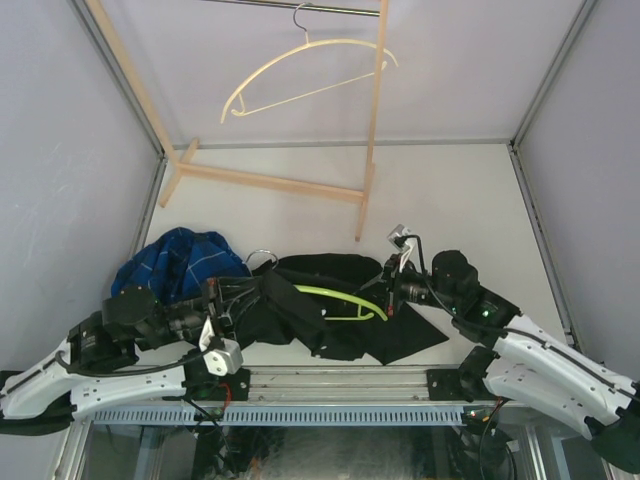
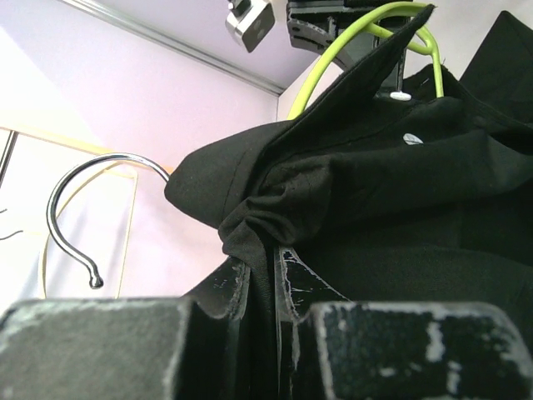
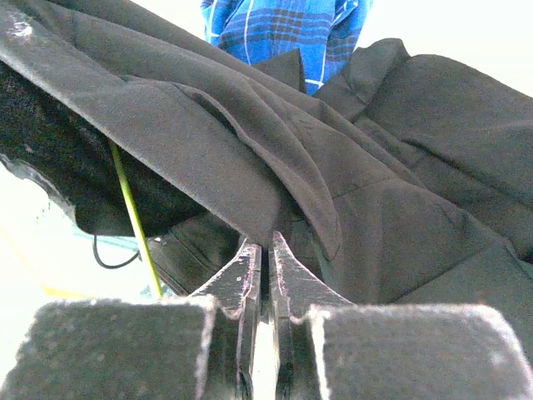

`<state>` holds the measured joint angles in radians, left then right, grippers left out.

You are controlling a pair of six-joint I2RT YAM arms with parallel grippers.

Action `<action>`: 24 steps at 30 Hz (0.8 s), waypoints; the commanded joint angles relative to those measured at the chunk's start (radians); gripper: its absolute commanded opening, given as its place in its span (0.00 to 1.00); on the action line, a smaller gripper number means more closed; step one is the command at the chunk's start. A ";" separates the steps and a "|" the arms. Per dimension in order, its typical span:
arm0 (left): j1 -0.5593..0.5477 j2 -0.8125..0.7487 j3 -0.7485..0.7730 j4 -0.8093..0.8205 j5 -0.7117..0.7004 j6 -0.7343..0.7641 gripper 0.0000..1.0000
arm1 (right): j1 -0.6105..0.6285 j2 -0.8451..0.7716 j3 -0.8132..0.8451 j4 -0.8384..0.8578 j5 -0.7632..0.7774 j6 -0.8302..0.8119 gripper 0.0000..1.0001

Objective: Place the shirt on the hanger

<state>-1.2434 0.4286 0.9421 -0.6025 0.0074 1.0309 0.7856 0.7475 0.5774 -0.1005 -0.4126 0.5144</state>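
The black shirt [image 1: 330, 310] lies bunched at the table's near edge, draped partly over the lime-green hanger [image 1: 345, 298]. My left gripper [image 1: 252, 296] is shut on a fold of the shirt [image 2: 333, 192] near the collar. In the left wrist view the hanger's metal hook [image 2: 79, 190] curves at the left, its green arm [image 2: 333, 54] rises behind the cloth, and a pale button [image 2: 412, 139] shows. My right gripper [image 1: 392, 288] is shut on the shirt's edge [image 3: 275, 167]. A green hanger bar [image 3: 133, 217] runs under the cloth to its left.
A blue plaid shirt [image 1: 178, 262] lies crumpled at the left and shows behind the black one in the right wrist view [image 3: 283, 29]. A cream hanger [image 1: 300, 62] hangs from the rail of a wooden rack [image 1: 270, 182] at the back. Walls close in both sides.
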 commanded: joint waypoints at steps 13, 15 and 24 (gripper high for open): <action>0.002 -0.056 -0.012 0.090 -0.078 -0.033 0.00 | -0.063 -0.152 0.098 -0.224 0.062 -0.145 0.00; 0.004 -0.055 -0.015 0.095 -0.086 -0.034 0.00 | -0.063 -0.152 0.119 -0.253 0.067 -0.168 0.00; 0.003 -0.084 -0.028 0.174 -0.100 -0.045 0.00 | -0.063 -0.136 0.135 -0.360 0.143 -0.243 0.00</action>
<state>-1.2434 0.3882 0.9211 -0.5941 -0.0475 1.0012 0.7334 0.6025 0.6876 -0.3595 -0.3527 0.3447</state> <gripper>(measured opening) 0.133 0.007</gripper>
